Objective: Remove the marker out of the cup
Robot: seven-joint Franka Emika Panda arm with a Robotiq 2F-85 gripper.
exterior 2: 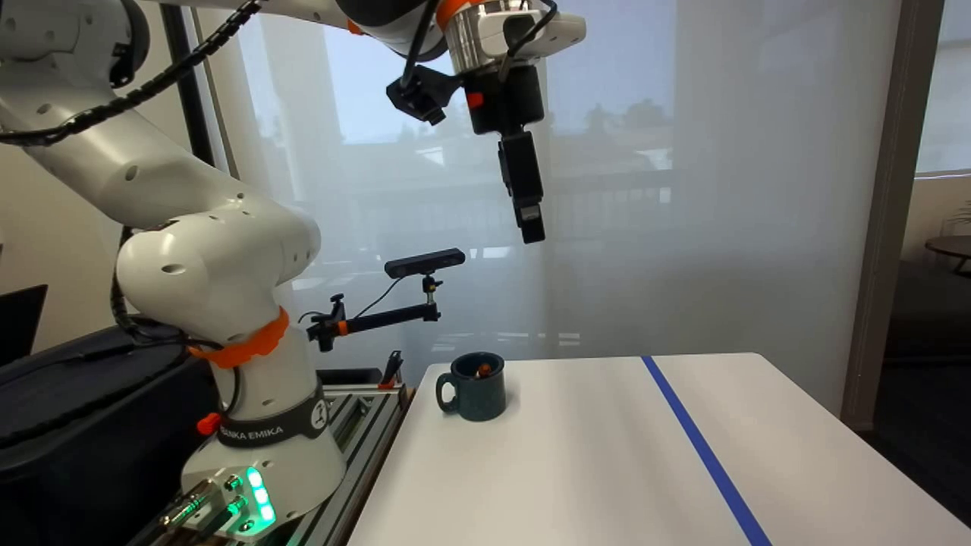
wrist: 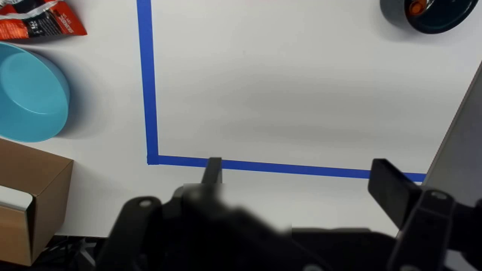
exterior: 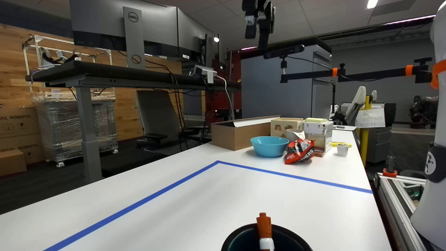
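The marker stands in the cup, its orange end (exterior: 264,226) above a white band in an exterior view. The orange end also shows in an exterior view (exterior 2: 483,370) and in the wrist view (wrist: 417,6). Its lower part is hidden inside the cup. The cup is a dark mug (exterior 2: 478,398) with a handle, upright on the white table. Its rim (exterior: 231,236) is cut by the lower picture edge, and it sits at the top right of the wrist view (wrist: 395,17). My gripper (exterior 2: 532,233) is high above the table, apart from the cup. Its fingers (wrist: 295,160) are wide apart with nothing between them.
A blue bowl (exterior: 270,146), a red snack bag (exterior: 299,151) and a cardboard box (exterior: 237,136) stand beyond the blue tape line (exterior: 278,172). A small white cup (exterior: 342,150) is near the table edge. A camera (exterior 2: 425,263) on a black bar stands behind the mug.
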